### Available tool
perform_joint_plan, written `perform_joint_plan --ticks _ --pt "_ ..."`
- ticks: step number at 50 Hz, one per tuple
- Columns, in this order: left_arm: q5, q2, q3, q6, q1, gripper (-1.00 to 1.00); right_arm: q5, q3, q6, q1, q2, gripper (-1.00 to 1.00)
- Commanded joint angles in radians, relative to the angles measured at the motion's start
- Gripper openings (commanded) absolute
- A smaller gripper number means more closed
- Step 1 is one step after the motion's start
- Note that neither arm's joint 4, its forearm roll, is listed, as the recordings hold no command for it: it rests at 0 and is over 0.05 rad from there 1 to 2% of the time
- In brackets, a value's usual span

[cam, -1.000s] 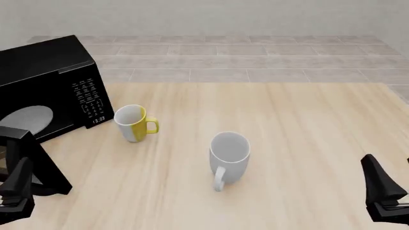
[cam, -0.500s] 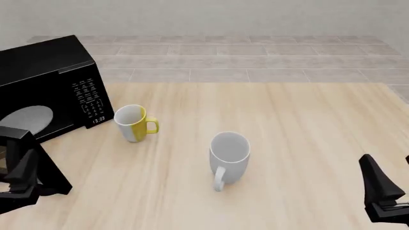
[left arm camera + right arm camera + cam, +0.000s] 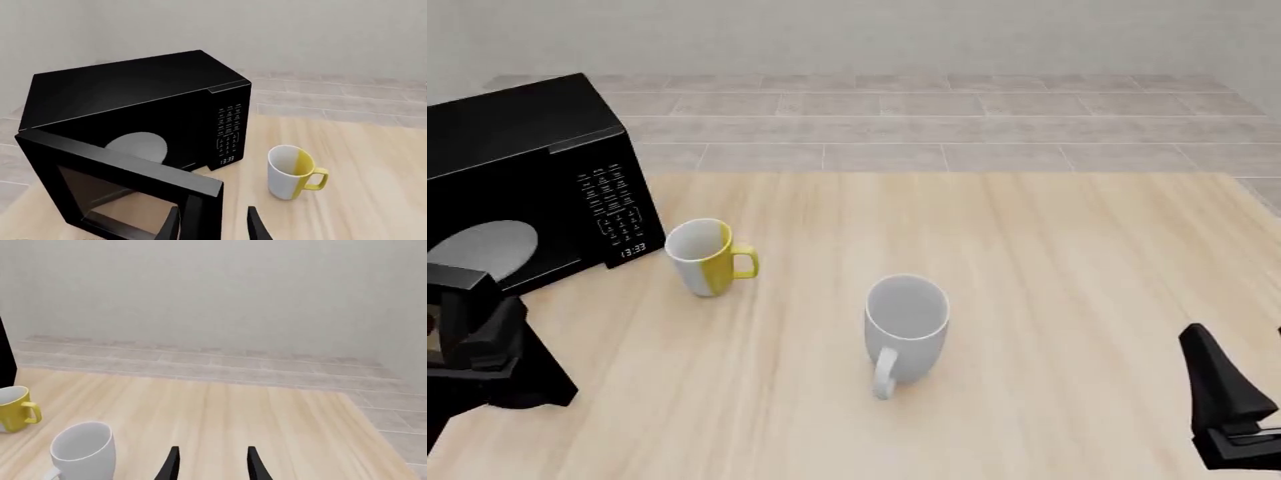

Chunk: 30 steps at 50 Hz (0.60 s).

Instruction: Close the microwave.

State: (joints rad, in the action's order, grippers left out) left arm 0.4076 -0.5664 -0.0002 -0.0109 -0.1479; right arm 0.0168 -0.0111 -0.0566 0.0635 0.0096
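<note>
The black microwave (image 3: 527, 150) stands at the table's far left, keypad panel (image 3: 614, 205) facing right, pale turntable (image 3: 487, 245) showing inside. Its dark glass door (image 3: 467, 345) hangs open toward the near edge. My left gripper (image 3: 501, 325) is open at the door's free edge. In the left wrist view the microwave (image 3: 133, 95) and its door (image 3: 113, 185) fill the left of the frame, and the door's edge stands between the left gripper's (image 3: 213, 227) fingers. My right gripper (image 3: 1228, 405) is open and empty at the near right, also in the right wrist view (image 3: 212, 465).
A yellow and white mug (image 3: 710, 256) stands just right of the microwave's keypad; it shows in the left wrist view (image 3: 291, 171). A larger white mug (image 3: 905, 318) stands mid-table, also in the right wrist view (image 3: 83, 450). Tiled floor lies beyond the table's far edge.
My left gripper has moved forward and up along the open door toward its free edge. The right gripper has barely moved. The door and mugs have not shifted.
</note>
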Motion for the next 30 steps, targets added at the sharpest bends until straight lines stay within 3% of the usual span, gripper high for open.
perform_joint_plan --ticks 1,4,17,30 --pt "0.122 -0.156 0.000 -0.025 0.002 1.00 -0.008 -0.005 -0.002 -0.001 -0.008 1.00" --pt "0.154 -0.218 0.000 -0.057 0.030 1.00 -0.005 -0.002 -0.002 0.000 -0.008 1.00" --pt "0.179 -0.232 0.000 -0.063 0.007 1.00 -0.004 -0.001 0.001 0.003 -0.007 1.00" --pt "0.279 -0.366 0.000 -0.082 0.010 1.00 -0.011 -0.009 -0.005 0.013 -0.005 1.00"
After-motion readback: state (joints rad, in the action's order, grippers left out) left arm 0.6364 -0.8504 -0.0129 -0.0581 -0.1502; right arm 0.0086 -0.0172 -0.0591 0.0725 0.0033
